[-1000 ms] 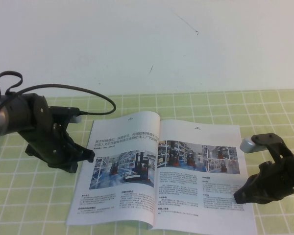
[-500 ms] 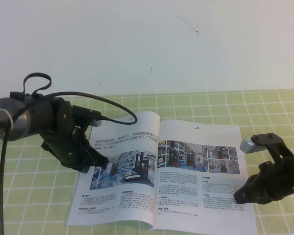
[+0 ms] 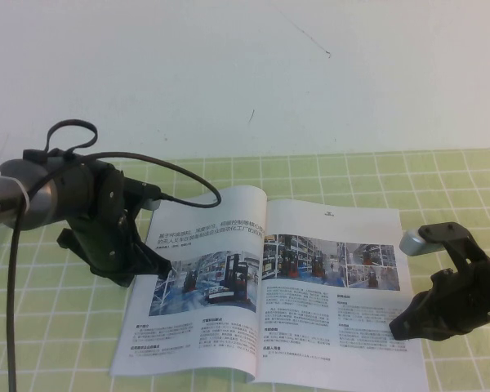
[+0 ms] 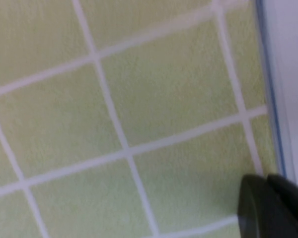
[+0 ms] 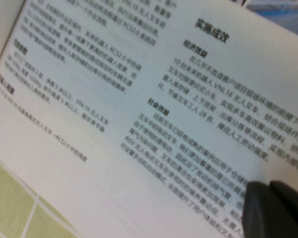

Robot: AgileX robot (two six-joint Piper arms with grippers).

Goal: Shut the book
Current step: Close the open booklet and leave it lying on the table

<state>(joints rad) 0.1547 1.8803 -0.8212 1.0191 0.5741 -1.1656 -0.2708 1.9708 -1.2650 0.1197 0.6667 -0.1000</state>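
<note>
Plain white wall [image 3: 229, 73] at the back, and the whole table is covered by a green cloth [image 3: 49, 327] with a white grid. The book [image 3: 310, 278] lies wide open and flat in the middle of that cloth. It has photo strips of warehouse forklifts across both pages with columns of small text under them, and its spine runs roughly front to back.

The left arm [image 3: 73, 204] comes in from the left side, bulky and dark. The left gripper [image 3: 159, 265] sits low, right at the outer edge of the left-hand page. In its wrist view the fingertips [image 4: 260, 208] look pressed together, holding nothing, just beside the page edge over bare cloth.

The right gripper [image 3: 400, 327] is down on the lower outer part of the right-hand page, tips resting on the printed text, also closed up with nothing between them.

A black cable [image 3: 171, 167] loops off the left arm and arcs over the cloth toward the book's top left corner. A small silver knob [image 3: 411, 242] sticks out of the right arm.
</note>
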